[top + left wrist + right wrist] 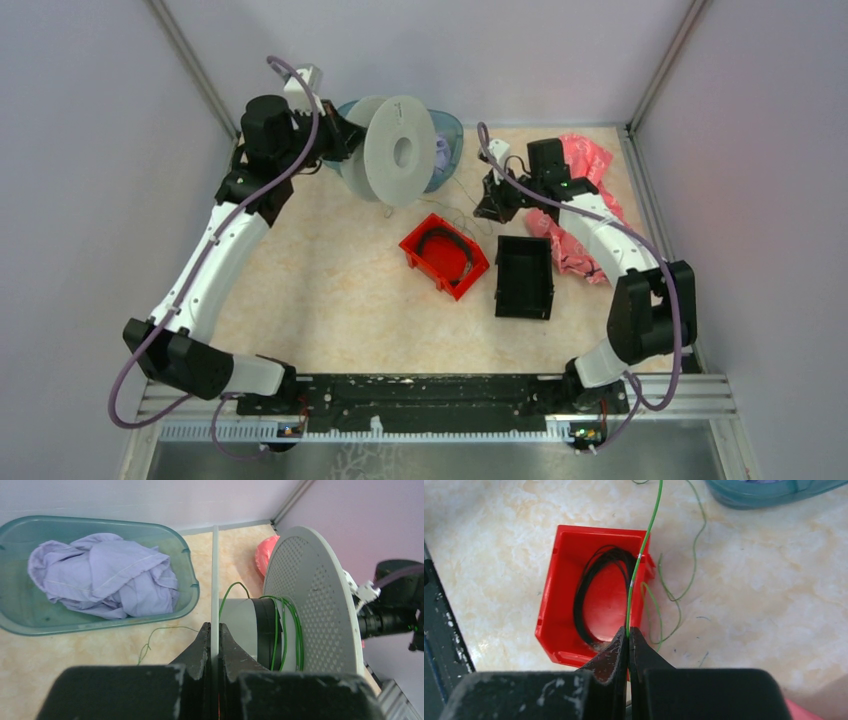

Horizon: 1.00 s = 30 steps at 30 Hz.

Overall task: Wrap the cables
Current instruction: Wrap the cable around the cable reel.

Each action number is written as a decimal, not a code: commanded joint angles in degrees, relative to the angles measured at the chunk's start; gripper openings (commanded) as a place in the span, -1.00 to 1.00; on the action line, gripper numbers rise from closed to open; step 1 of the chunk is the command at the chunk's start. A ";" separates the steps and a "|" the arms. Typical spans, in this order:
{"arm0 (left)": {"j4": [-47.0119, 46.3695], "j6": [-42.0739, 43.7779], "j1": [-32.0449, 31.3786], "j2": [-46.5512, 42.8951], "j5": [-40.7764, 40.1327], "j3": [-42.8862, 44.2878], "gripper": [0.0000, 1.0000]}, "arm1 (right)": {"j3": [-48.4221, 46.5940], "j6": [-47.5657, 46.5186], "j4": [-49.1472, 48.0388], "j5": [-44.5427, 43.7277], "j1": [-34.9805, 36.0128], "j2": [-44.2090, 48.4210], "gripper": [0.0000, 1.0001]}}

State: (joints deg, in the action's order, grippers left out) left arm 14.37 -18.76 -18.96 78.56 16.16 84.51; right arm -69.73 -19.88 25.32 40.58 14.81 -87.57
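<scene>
Green, thread-fine cable (639, 565) is the whole game here. The right gripper (628, 636) has its tips pinched shut on one strand right above the red bin (551, 595). Slack loops lie on the marbled table (749, 630) beside it, and a few turns sit on the smooth grey hub of the spool (310, 590). The left gripper (214, 632) is clamped on the spool's thin flange edge. My worry: pull too hard and that hair-thin wire slips from the tips or snaps, or a loose loop hooks the bin's hard plastic corner. That edge-only grip could let the big perforated disc twist too.
</scene>
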 commanded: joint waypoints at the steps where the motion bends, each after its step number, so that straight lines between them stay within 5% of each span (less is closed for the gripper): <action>1: -1.78 -2.27 0.24 -0.07 -7.03 3.27 -0.99 | 0.36 1.79 -3.73 2.08 3.83 3.67 -1.00; 17: 1.13 -2.82 -3.23 4.81 -22.21 4.25 -0.99 | -8.08 2.81 0.32 1.55 24.56 -0.21 -1.00; 30: -3.22 8.19 -10.42 4.87 -32.58 1.04 -1.00 | -23.33 8.84 4.19 1.95 26.04 -0.82 -1.00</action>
State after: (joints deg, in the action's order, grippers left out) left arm 17.82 -14.98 -27.75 84.38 -12.78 85.73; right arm -87.31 -13.67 29.23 43.07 40.23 -88.73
